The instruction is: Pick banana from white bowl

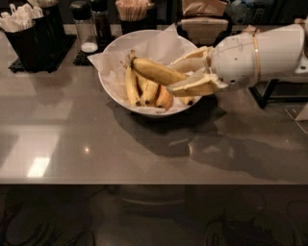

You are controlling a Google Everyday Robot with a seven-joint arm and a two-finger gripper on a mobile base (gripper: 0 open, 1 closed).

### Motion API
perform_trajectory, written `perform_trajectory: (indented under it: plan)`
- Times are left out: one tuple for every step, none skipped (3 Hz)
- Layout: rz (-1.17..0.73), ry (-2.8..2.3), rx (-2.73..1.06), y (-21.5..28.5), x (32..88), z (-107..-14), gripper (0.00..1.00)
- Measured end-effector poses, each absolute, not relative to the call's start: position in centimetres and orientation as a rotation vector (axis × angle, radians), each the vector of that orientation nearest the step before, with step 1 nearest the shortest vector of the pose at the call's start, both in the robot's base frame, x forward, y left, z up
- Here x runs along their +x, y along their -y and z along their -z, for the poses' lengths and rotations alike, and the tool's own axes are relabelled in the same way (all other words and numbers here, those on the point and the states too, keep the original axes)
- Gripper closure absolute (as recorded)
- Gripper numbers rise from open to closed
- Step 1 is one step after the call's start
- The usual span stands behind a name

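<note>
The white bowl (pixel 115 89), lined with crinkled white paper, stands on the grey counter at the back middle. My gripper (pixel 180 76) comes in from the right and is shut on the banana (pixel 154 71), a long yellow one with a dark stem tip. The banana is lifted above the other fruit and points left over the bowl. Several shorter bananas (pixel 144 91) and an orange-tinted stubby one (pixel 165 97) lie in the bowl beneath it.
A black holder with white cutlery (pixel 26 29) stands at the back left. A shaker (pixel 84 29) and a cup of sticks (pixel 132 12) stand behind the bowl. A napkin holder (pixel 204 24) and a black rack (pixel 274 91) are at the right.
</note>
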State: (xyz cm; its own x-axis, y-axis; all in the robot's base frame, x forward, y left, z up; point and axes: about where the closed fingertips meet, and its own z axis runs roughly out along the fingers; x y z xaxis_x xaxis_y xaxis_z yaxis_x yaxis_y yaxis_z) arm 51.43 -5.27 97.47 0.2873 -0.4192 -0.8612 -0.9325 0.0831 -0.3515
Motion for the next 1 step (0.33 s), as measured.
perform_trajectory:
  plan:
    - [-0.625, -1.374, -1.473, 7.79, 50.03, -95.34, 1.00]
